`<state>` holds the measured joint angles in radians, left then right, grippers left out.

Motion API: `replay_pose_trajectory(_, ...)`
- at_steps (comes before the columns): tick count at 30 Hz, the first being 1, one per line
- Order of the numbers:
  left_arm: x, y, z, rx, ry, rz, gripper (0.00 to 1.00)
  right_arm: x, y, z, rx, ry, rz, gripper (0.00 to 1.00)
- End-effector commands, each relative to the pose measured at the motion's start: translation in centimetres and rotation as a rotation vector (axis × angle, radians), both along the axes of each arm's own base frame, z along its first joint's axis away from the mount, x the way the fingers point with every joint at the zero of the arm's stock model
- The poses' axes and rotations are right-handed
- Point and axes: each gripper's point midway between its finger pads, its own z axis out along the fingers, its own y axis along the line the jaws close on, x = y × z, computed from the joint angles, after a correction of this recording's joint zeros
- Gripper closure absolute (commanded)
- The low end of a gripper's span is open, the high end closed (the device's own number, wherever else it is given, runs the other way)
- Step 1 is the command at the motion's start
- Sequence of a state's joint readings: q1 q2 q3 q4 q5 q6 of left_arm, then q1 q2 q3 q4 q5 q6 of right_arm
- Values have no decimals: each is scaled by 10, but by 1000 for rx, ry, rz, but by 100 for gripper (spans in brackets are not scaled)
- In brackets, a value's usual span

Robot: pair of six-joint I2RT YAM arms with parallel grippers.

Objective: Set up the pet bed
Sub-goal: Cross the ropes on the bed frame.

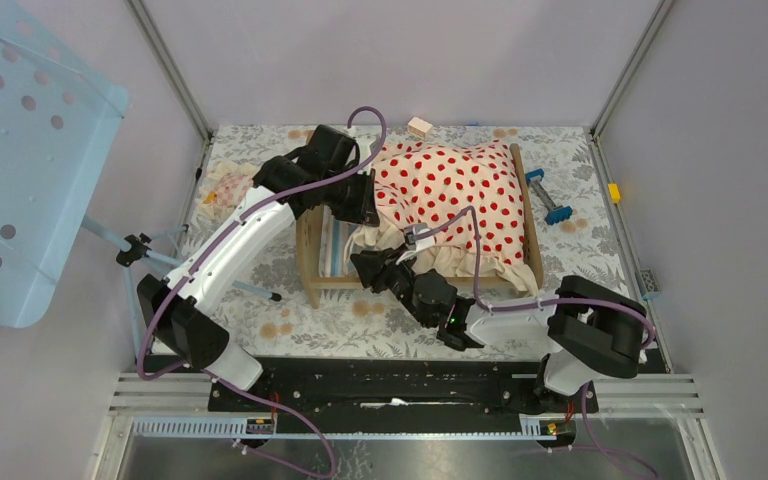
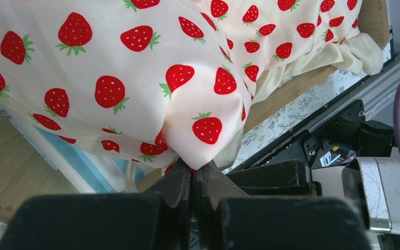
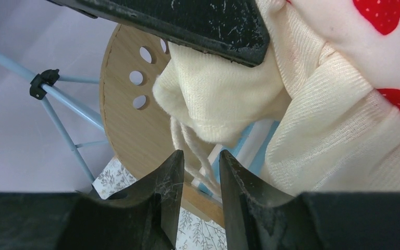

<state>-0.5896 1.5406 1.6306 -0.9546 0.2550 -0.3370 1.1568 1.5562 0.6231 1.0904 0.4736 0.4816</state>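
Cream strawberry-printed blanket (image 1: 450, 185), one, lay over the one light-wood pet bed (image 1: 309, 265); my left fingers (image 2: 177, 185) pinched its fold, my right fingers (image 3: 169, 182) stood narrowly apart at its ruffle.

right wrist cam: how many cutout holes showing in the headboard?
4 holes. Three run down the headboard: top, middle, bottom. A fourth peeks out beside the top one. The blanket may hide more.

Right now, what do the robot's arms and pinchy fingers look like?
Both the left arm and the right arm have smooth white shells between chunky black joints. A purple cable loops along each one. The left gripper and the right gripper have black, wedge-shaped fingers; the right one's look scuffed.
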Motion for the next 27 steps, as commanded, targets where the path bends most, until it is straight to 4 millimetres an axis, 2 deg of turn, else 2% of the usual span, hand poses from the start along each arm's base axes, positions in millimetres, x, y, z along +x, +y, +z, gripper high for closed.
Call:
replay_pose_trajectory(1,4,-7,21,-57,-43,-19,100,12,3,33,132,-24,-70,62)
replay_pose_trajectory(14,1,-8,21,-71,-32,-23,100,36,17,19,108,-17,-166,65)
replay_pose_trajectory(20,-1,-10,21,-85,-29,-28,100,38,26,13,108,-13,-150,65)
replay_pose_trajectory(22,-2,-10,22,-88,-29,-28,100,37,25,11,112,-14,-144,73)
replay_pose_trajectory(24,-4,-8,21,-90,-30,-27,100,33,21,17,136,-27,-130,87)
replay_pose_trajectory(26,-6,-8,21,-101,-36,-32,92,26,16,29,165,-51,-103,100)
replay_pose_trajectory(27,-7,-8,23,-117,-43,-38,89,24,12,32,169,-54,-101,100)
